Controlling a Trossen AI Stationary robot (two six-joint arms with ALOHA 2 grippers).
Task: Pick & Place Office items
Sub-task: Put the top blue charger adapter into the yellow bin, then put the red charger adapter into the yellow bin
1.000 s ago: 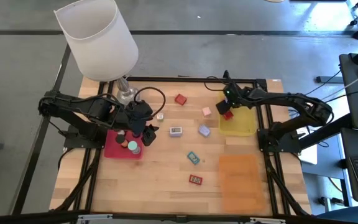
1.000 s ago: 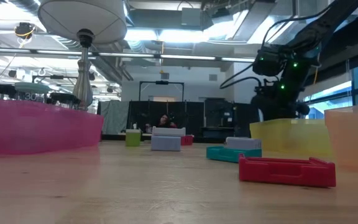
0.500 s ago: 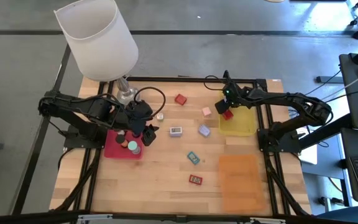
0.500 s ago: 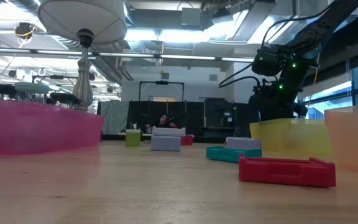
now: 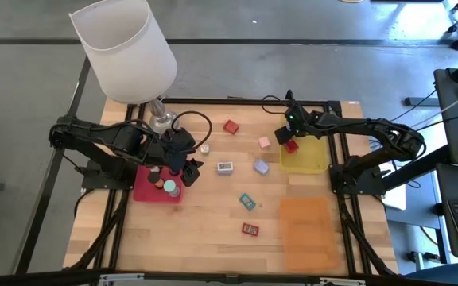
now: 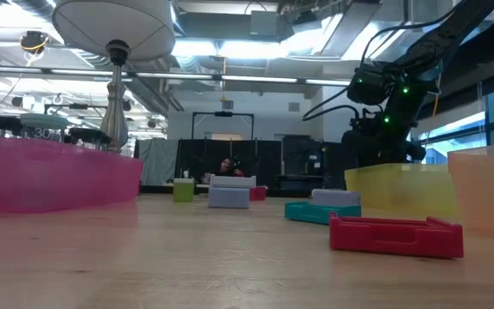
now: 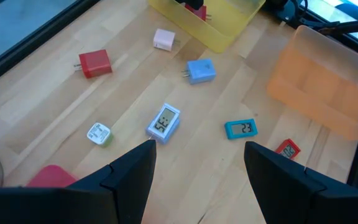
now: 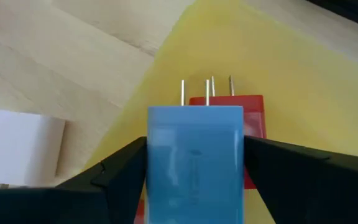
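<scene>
My right gripper (image 5: 285, 137) hangs over the left edge of the yellow tray (image 5: 309, 160), opening to let go of a light blue plug block (image 8: 194, 155). A red plug block (image 8: 254, 115) lies in the tray under it. My left gripper (image 5: 189, 171) is open and holds nothing, at the right edge of the red tray (image 5: 144, 189), which holds black and teal round pieces (image 5: 169, 187). Loose on the wood between the trays lie a red plug (image 7: 95, 63), a pink block (image 7: 164, 39), a blue plug (image 7: 200, 70), a white clock (image 7: 164, 122), a teal clock (image 7: 242, 128) and a red clock (image 7: 287, 149). My right gripper is letting go of the blue plug block at its two side faces (image 8: 157, 162), one finger (image 8: 120, 171) on each side. Its metal prongs (image 8: 183, 92) point away from the wrist. The fingers slant down from the table's right. The block is down in the yellow tray by the red plug.
A white-shaded lamp (image 5: 126, 48) on a silver base (image 5: 160, 121) stands at the far left, close behind my left arm. An orange tray (image 5: 304, 222) lies at the near right. A small white-and-green piece (image 7: 98, 134) lies near the red tray.
</scene>
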